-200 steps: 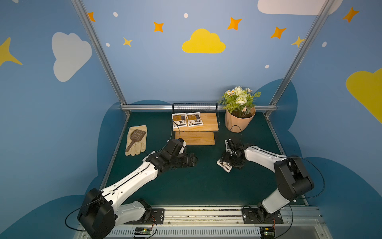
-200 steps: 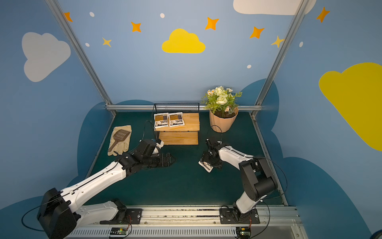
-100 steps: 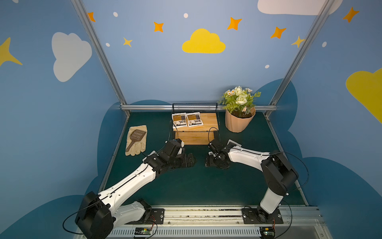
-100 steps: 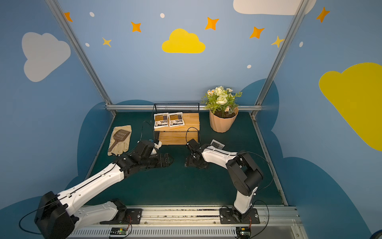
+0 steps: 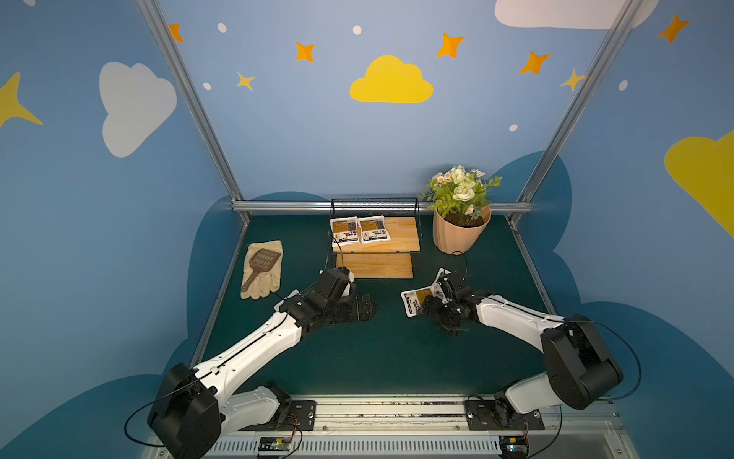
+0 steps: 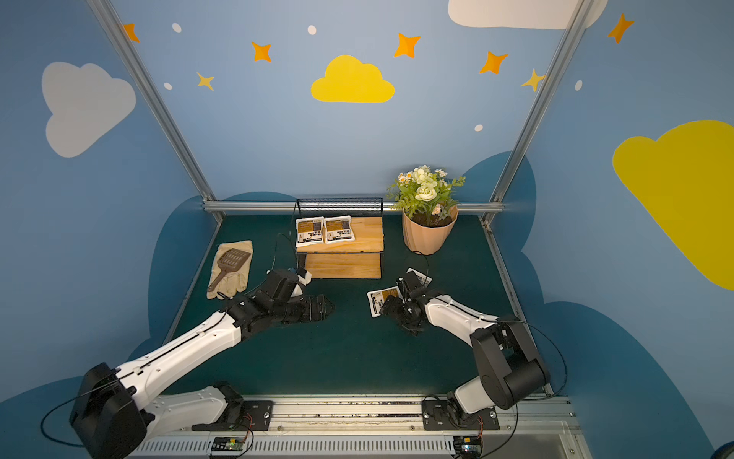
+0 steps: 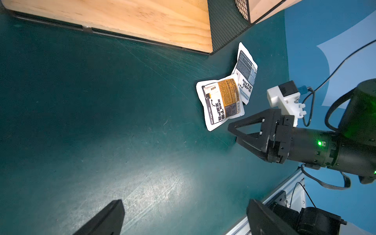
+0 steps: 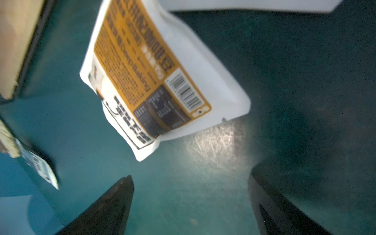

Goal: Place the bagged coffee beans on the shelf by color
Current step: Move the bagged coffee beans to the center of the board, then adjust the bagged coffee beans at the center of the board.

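Right wrist view: right gripper [image 8: 190,179] spread wide, empty, just short of yellow-label pouch [image 8: 162,81] lying on green mat [image 8: 305,81] near shelf [image 5: 397,238] front. Grey-blue pouch [image 7: 246,73] lies partly under one edge. Left gripper [image 7: 185,203] spread too, holding nothing. Two yellow pouches [image 5: 359,229] sit on upper board. Judgement: pouch light, puffy, soft, film likely slick; pinch flat sealed edge, not bulging middle.
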You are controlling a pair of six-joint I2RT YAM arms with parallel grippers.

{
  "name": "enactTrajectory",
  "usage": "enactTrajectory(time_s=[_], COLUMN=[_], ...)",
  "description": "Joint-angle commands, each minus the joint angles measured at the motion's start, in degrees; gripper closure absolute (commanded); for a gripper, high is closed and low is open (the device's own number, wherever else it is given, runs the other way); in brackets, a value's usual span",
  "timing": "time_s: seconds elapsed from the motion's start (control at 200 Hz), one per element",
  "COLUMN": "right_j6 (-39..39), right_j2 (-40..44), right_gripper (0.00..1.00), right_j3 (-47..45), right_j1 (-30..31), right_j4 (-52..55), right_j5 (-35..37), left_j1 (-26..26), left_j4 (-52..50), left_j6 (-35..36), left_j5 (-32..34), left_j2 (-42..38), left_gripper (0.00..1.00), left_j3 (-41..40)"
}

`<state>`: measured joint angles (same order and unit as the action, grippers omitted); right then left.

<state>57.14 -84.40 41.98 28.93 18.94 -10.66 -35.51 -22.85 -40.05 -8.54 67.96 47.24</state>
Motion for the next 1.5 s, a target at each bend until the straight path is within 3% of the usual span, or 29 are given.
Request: enactTrajectory(time_s=[0.0,0.24,0.551,0.751,0.931,1.226,1.497], right_j6=[5.4,9.3,8.9,5.9,1.7,-13.0,-23.9], right_j2=[0.8,1.3,-3.4,-6.5,-4.2,-1.8,-11.7], right_gripper=[0.14,0.34,0.5,0.76,1.0,1.0,1.0], right_j3=[-3.1,-6.6,-5.0,-2.4,-1.9,4.1,14.4], right_j1=[-1.7,-4.6,-6.8,-7.1,-7.2,-7.1,-4.5], right_j4=[-6.9,-10.6,-13.6,-13.3,-9.7,3.1,10.2], right_j5=[-1.9,0.3,-1.2,-3.9,-5.1,-9.5,-15.1], left_j1=[0.3,0.3,0.3,0.5,0.7,1.1,1.2], left_j4=[0.3,0.1,-0.6,-1.0,-1.4,-1.7,-2.0], left_j6=[1.2,1.4,1.6,1.7,1.9,2.2,1.6], left_j5=[-0.3,-0.5,-0.2,0.0,0.1,0.0,-0.2], left_j2=[0.6,1.2,1.0,0.7,0.0,-1.3,-3.4], left_gripper=[0.0,0.0,0.0,0.0,0.0,0.0,0.0], left_j3=[0.9,1.2,1.2,1.1,0.8,-0.4,-2.6])
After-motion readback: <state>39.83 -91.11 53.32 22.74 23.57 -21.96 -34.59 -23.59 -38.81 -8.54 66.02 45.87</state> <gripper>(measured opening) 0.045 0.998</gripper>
